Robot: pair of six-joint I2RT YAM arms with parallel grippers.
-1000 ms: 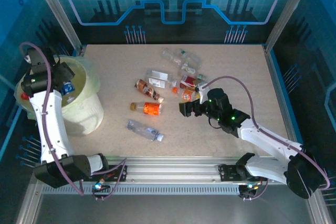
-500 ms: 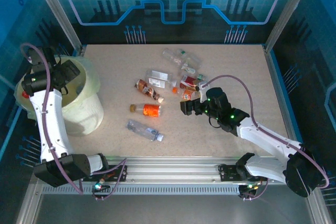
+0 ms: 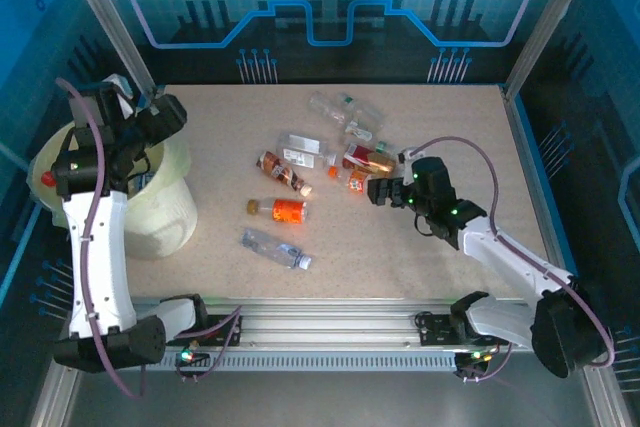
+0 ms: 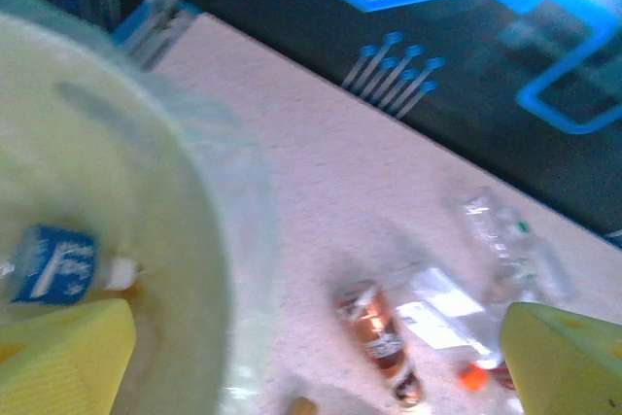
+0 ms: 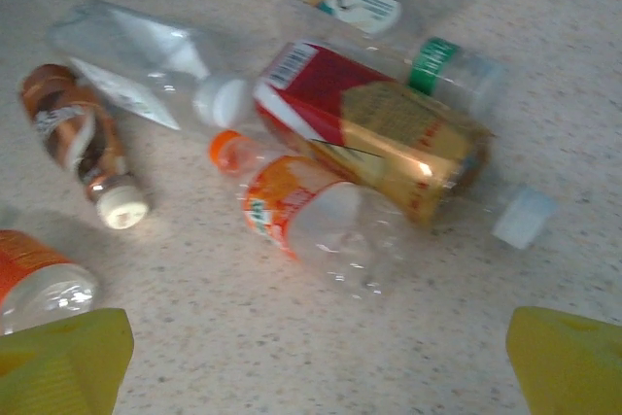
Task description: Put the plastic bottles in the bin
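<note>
The bin (image 3: 168, 205), a pale cream bucket with a thin liner, stands at the table's left. My left gripper (image 3: 163, 117) hangs open and empty over its far right rim (image 4: 225, 240). A blue-labelled bottle (image 4: 53, 264) lies inside. Plastic bottles lie mid-table: a brown one (image 3: 282, 171) (image 4: 374, 332), an orange-labelled one (image 3: 288, 209), a clear one (image 3: 275, 247), and clear ones (image 3: 345, 112) at the back. My right gripper (image 3: 378, 190) (image 5: 316, 376) is open just short of an orange-capped bottle (image 5: 311, 216), which lies against a red-and-gold-labelled bottle (image 5: 379, 128).
Metal frame posts (image 3: 115, 32) rise at the table's back corners, the left one close behind the bin. A clear white-labelled bottle (image 5: 146, 65) lies left of the red one. Bare tabletop (image 3: 450, 137) stretches to the right and along the front.
My left gripper opened over the bin, and its blue-labelled bottle now lies inside; it then swung up towards the far right rim. My right gripper moved right.
</note>
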